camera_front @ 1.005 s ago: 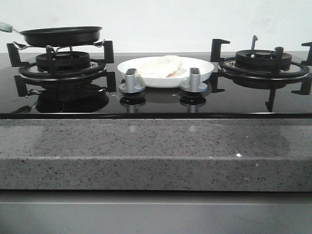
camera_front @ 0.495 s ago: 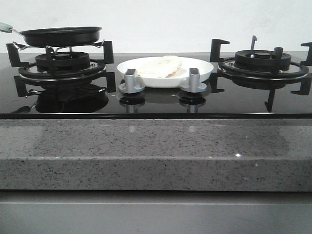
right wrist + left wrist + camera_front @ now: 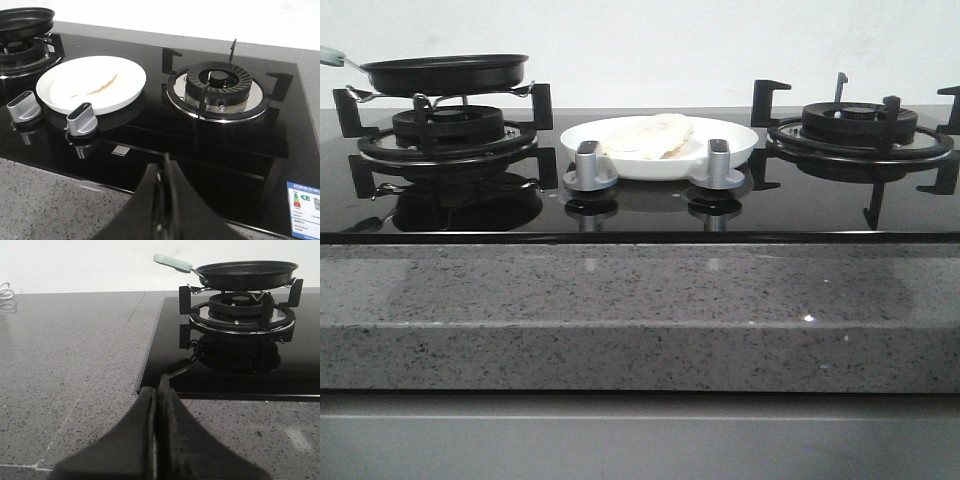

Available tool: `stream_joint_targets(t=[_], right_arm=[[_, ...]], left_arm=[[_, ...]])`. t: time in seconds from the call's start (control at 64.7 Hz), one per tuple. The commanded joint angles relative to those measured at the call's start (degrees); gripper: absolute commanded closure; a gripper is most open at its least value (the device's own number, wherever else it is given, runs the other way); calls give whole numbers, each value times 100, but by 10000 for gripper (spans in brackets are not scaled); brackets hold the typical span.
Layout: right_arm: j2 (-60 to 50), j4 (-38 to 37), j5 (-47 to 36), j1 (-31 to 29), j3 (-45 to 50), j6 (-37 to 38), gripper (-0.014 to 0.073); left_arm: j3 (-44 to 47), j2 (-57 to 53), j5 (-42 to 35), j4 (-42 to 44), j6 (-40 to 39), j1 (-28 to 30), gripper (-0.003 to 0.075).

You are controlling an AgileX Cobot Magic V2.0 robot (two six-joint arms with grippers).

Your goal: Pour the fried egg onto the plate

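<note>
one plate (image 3: 740,140), one fried egg (image 3: 645,135), two knobs (image 3: 588,165)

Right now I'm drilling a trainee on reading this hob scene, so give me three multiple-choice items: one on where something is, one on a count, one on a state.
1. Where does the fried egg lie?
A. In the black pan
B. On the white plate
C. On the right burner

2. How many silver control knobs stand in front of the plate?
A. One
B. Two
C. Four

3. How are the fingers of the left gripper set?
A. Closed together, holding nothing
B. Wide open
C. Clamped on the pan handle

Answers:
1 B: the pale patty rests inside the plate's rim between the two burners.
2 B: one knob and a second knob show in the front view.
3 A: the left wrist view shows the fingers pressed together over the counter, apart from the pan, which sits on the left burner.
</note>
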Motion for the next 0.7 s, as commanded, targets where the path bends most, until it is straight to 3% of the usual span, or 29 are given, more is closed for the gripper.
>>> stream_joint_targets(t=[0.0,0.309,0.433,0.557,0.681], right_arm=[[18,19,-446,-26,-147,-51,652],[18,19,-468,-26,-147,-51,652],[-5,-132,-910,-45,75,-36,652],[-211,-641,-1654,-372,621,635,652],[-745,-1296,-1896,-643,1283,1300,652]], left_arm=[[45,-100,-448,-64,-62,-30,740],[45,-100,-448,-64,-62,-30,740],[45,-100,-448,-64,-62,-30,739],[45,-100,-448,-64,-62,-30,739],[45,-100,-448,-64,-62,-30,739]])
